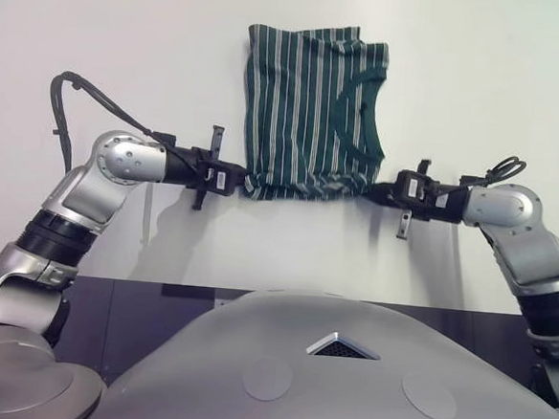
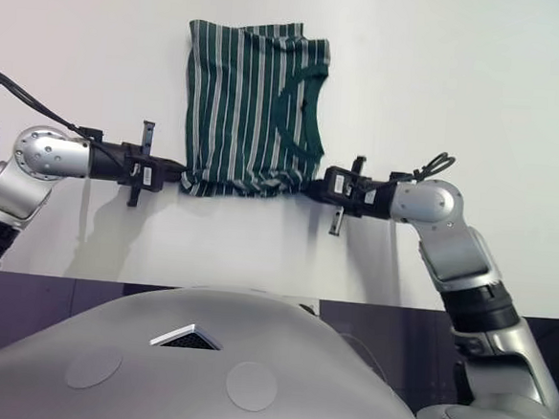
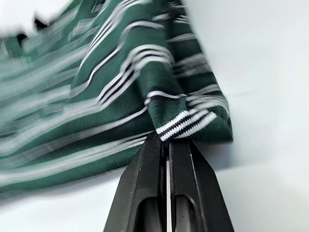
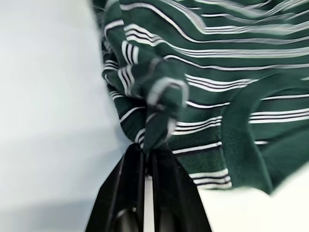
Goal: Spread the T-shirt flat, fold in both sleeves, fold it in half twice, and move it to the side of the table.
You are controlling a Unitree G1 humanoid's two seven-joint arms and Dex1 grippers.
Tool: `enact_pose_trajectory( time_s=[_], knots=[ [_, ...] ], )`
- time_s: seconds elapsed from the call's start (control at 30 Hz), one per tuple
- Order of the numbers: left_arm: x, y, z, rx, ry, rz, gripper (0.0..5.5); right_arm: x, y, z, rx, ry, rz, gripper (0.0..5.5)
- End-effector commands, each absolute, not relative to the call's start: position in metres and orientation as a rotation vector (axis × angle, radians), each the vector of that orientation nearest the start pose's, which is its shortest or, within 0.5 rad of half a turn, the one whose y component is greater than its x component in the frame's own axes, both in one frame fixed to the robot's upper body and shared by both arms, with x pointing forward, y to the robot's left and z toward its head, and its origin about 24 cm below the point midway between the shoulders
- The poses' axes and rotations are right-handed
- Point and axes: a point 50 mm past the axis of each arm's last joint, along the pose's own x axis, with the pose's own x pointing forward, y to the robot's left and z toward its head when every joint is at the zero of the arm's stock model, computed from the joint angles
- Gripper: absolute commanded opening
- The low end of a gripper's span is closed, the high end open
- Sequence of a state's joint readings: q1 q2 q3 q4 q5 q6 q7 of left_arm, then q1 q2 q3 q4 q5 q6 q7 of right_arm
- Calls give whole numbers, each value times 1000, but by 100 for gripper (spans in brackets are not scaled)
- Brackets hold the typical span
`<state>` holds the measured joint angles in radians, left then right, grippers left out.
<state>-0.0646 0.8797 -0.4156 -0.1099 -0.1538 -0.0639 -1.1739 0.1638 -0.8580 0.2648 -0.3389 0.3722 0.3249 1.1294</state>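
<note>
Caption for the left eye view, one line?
The left gripper and right gripper each pinch a near corner of the green striped T-shirt on the white table.

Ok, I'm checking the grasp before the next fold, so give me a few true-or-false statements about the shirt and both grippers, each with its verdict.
1. The left gripper is shut on a near corner of the T-shirt. True.
2. The right gripper hangs open, clear of the cloth. False: it is shut on the other near corner.
3. The T-shirt is plain red. False: it is green with white stripes.
4. The T-shirt is on a white table. True.
5. The neckline lies towards the right arm's side of the shirt. True.
</note>
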Motion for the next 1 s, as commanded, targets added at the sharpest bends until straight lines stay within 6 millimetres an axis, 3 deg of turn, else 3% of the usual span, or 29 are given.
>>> enact_pose_trajectory(
  time_s=[0.03,0.17,0.23,0.3,0.43,0.47,0.57,0.63,0.7,0.77,0.8,0.87,0.93,1.0],
  knots=[
    [225,178,95,241,389,-1462,0,203,-183,101,154,478,1319,1],
    [277,169,124,-1,242,-1282,0,245,-202,109,385,429,1134,0],
    [301,159,117,-21,249,-1174,0,260,-207,102,450,430,1052,0],
    [323,150,97,-2,310,-1051,0,276,-207,88,451,457,945,0],
    [334,146,62,1,434,-950,0,293,-201,67,362,492,840,0],
    [335,145,56,-6,447,-922,24,297,-200,61,352,502,798,37],
    [340,144,48,-73,440,-812,67,308,-201,49,379,497,660,77],
    [345,146,47,-132,426,-725,67,314,-206,48,441,466,582,77],
    [353,156,51,-326,385,-572,67,323,-220,62,616,326,460,77],
    [355,163,51,-491,373,-484,67,325,-225,70,681,252,427,77],
    [353,165,48,-516,377,-462,67,322,-218,70,654,245,463,77],
    [349,169,44,-541,373,-434,71,314,-185,68,532,261,638,58],
    [349,174,45,-557,354,-412,42,306,-148,54,445,319,795,25],
    [351,174,47,-559,347,-405,5,306,-125,36,447,375,831,0]
  ],
)
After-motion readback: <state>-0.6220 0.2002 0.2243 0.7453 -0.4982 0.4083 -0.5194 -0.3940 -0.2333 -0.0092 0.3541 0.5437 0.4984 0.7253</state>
